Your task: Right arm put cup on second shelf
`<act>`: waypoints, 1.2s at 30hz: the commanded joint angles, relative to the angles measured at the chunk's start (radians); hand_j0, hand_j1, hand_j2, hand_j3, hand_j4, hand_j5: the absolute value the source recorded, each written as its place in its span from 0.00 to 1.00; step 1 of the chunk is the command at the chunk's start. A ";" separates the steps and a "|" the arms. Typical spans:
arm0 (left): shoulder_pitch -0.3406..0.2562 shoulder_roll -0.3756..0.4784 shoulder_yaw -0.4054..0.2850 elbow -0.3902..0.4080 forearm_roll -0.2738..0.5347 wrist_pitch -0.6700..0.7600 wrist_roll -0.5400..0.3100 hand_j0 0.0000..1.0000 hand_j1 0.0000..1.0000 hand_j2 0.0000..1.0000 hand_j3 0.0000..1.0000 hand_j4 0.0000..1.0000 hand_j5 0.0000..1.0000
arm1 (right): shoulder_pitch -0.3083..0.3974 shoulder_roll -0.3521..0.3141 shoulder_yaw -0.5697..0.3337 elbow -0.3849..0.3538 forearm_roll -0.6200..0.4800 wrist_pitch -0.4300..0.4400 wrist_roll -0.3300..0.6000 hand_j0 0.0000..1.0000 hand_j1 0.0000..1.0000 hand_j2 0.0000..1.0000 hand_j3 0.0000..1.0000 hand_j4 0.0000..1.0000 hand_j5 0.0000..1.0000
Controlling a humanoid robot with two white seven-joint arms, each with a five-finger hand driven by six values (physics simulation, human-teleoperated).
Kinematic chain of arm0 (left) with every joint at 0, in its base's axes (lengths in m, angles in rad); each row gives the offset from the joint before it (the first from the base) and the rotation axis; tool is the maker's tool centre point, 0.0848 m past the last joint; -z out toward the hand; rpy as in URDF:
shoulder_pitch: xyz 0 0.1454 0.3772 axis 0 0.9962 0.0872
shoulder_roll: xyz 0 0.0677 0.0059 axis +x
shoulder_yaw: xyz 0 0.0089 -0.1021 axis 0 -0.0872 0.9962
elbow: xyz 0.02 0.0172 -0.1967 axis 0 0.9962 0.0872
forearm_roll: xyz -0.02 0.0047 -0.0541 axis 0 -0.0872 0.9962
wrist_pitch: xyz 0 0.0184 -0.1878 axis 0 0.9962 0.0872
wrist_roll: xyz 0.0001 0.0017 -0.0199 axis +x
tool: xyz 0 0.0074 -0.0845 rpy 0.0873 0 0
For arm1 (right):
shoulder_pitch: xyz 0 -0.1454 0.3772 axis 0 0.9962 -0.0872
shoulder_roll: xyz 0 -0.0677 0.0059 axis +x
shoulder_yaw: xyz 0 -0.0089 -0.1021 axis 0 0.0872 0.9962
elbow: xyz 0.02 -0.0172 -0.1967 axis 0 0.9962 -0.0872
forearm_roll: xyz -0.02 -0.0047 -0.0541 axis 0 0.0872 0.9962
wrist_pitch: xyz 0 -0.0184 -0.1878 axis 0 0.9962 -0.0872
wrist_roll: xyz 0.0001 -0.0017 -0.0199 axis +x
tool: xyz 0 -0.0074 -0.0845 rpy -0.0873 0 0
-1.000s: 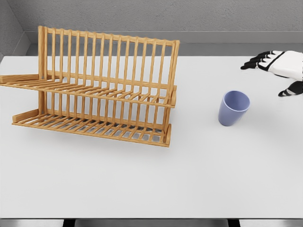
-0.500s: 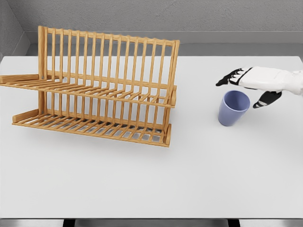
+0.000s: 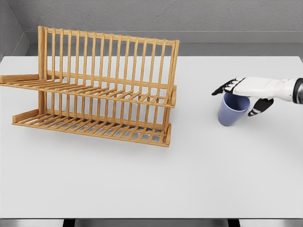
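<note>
Blue cup (image 3: 232, 113) upright on white table (image 3: 199, 175), right of wooden two-tier rack (image 3: 99, 87), well apart. Right hand (image 3: 244, 90) over cup rim, fingers (image 3: 222, 88) spread, thumb beside cup wall; grasp not closed.

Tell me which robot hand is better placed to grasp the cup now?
The right robot hand. It is at the cup, fingers spread over the rim and thumb beside the wall, not closed yet. The left arm is not in view.

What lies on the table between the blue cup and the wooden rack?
Nothing: the head view shows only bare white table between the cup and the rack.
</note>
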 commanded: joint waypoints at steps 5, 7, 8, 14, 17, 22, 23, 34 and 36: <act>0.000 0.000 0.000 0.000 0.000 0.000 0.000 1.00 1.00 1.00 1.00 1.00 1.00 | -0.005 0.001 0.004 0.000 -0.005 0.003 0.000 0.82 0.82 0.82 0.82 0.82 0.82; 0.000 0.000 0.000 0.000 0.000 0.000 0.000 1.00 1.00 1.00 1.00 1.00 1.00 | -0.005 0.001 0.004 0.000 -0.005 0.003 0.000 0.74 0.74 0.74 0.74 0.74 0.74; 0.000 0.000 0.000 0.000 0.000 0.000 0.000 1.00 1.00 1.00 1.00 1.00 1.00 | -0.005 0.001 0.004 0.000 -0.005 0.003 0.000 0.70 0.70 0.70 0.70 0.70 0.70; 0.000 0.000 0.000 0.000 0.000 0.000 0.000 1.00 1.00 1.00 1.00 1.00 1.00 | -0.006 0.001 0.004 -0.003 -0.005 0.001 0.000 0.68 0.68 0.68 0.68 0.68 0.68; 0.000 0.000 0.000 0.000 0.000 0.000 0.000 1.00 1.00 1.00 1.00 1.00 1.00 | -0.012 0.001 0.004 -0.003 -0.005 0.001 0.000 0.68 0.68 0.68 0.68 0.68 0.68; 0.000 0.000 0.000 0.000 0.000 0.000 0.000 1.00 1.00 1.00 1.00 1.00 1.00 | -0.028 -0.010 -0.006 -0.007 -0.007 -0.005 0.000 0.68 0.68 0.68 0.68 0.68 0.68; 0.000 0.000 0.000 0.000 0.000 0.000 0.000 1.00 1.00 1.00 1.00 1.00 1.00 | -0.031 -0.010 -0.007 -0.008 -0.007 -0.008 0.000 0.68 0.68 0.68 0.68 0.68 0.68; 0.000 0.000 0.000 0.000 0.000 0.000 0.000 1.00 1.00 1.00 1.00 1.00 1.00 | -0.078 -0.025 -0.045 -0.049 -0.014 -0.013 0.000 0.68 0.68 0.68 0.68 0.68 0.68; 0.000 0.000 0.000 0.000 0.000 0.000 0.000 1.00 1.00 1.00 1.00 1.00 1.00 | -0.087 -0.025 -0.047 -0.062 -0.014 -0.011 0.000 0.68 0.68 0.68 0.68 0.68 0.68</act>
